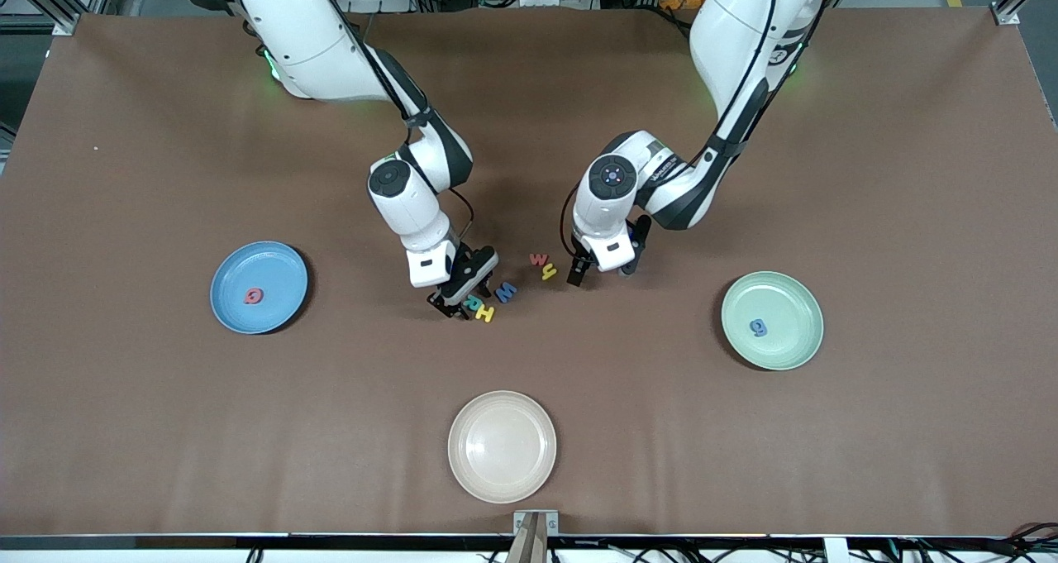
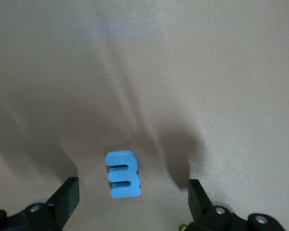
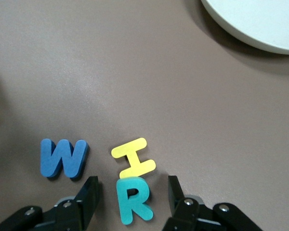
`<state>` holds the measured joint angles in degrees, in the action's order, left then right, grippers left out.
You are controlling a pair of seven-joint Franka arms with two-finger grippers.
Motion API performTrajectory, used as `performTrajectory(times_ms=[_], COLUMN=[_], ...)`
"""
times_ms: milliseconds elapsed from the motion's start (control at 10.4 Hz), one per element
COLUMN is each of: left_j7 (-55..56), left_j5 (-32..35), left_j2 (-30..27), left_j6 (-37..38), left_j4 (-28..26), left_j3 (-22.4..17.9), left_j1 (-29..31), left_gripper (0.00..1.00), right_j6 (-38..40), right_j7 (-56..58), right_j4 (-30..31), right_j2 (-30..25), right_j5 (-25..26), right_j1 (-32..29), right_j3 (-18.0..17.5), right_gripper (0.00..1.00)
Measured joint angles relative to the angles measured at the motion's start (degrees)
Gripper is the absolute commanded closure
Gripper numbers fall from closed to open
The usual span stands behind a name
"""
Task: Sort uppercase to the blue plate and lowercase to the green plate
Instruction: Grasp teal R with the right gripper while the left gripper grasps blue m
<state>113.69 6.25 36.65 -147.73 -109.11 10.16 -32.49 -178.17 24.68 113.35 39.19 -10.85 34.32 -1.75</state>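
Right gripper [image 3: 131, 195] half-open astride green R [image 3: 133, 199] (yellow H [image 3: 133, 157] touching): close squarely. Left gripper [image 2: 132, 199], jaws wide, brackets blue m [image 2: 123, 174].

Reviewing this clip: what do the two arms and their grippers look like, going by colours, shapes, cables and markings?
Both arms have glossy white rounded shells with black joint sections, a thin black cable along each, and a green glow near each base. Each wrist ends in a round dark cap. The right gripper and left gripper have white bodies with black fingers; silver screws show at the finger bases.
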Motion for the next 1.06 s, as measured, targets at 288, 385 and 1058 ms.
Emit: performTrajectory(times_ms=[288,385,1058], left_j7=[0.0,0.0,0.1], left_j5=[0.0,0.0,0.0], left_j2=[0.0,0.0,-0.6], left_j6=[-0.5,-0.5,-0.7], left_j4=[-0.8,-0.8,-0.6], left_j3=[-0.2,-0.3,-0.5], left_j1=[0.0,0.0,0.1], left_gripper=[0.00,0.00,1.00], right_j6=[0.0,0.0,0.0], right_j7=[0.0,0.0,0.0], right_j4=[-0.2,-0.2,-0.4], right_j2=[0.0,0.0,0.0], right_j5=[0.0,0.0,0.0], right_j1=[0.0,0.0,0.0], right_j3=[0.0,0.0,0.0], right_gripper=[0.50,0.51,0.72])
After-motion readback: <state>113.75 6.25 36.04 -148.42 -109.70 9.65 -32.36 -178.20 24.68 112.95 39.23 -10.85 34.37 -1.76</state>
